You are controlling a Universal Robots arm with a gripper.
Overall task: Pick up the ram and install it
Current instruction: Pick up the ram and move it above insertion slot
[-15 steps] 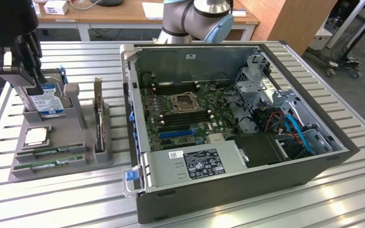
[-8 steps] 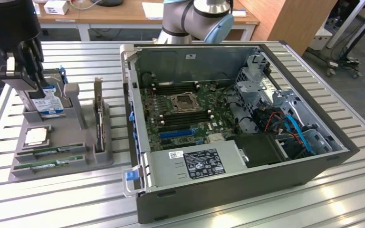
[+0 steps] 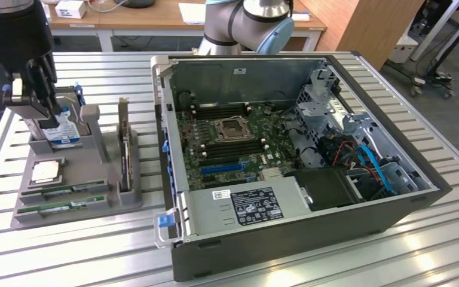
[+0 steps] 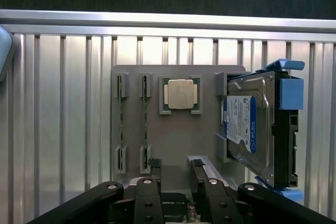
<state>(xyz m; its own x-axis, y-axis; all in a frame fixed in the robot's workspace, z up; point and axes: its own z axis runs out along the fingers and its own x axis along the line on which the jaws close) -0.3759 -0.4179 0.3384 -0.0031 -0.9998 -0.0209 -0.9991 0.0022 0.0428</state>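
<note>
Two ram sticks [image 3: 62, 192] [image 3: 60, 207] stand on edge in slots at the near end of a grey holder [image 3: 94, 206] on the exterior view's left. Seen by the wrist camera, they are thin green strips [image 4: 121, 124] [image 4: 145, 124]. My gripper [image 3: 38, 110] hangs above the holder's middle, near the hard drive [image 3: 62, 130], and well clear of the ram. Its fingers [image 4: 155, 170] stand open [image 4: 176, 170] with nothing between them. The open computer case [image 3: 293, 227] shows the motherboard with its dark memory slots [image 3: 231, 147] beside the CPU socket [image 3: 231, 127].
The holder also carries a loose CPU [image 4: 180, 94], the blue-labelled hard drive [image 4: 247, 124] in a blue bracket, and an upright dark expansion card [image 3: 124, 149]. Everything rests on a ribbed metal table [image 3: 70, 251]. The arm's base [image 3: 245, 21] stands behind the case.
</note>
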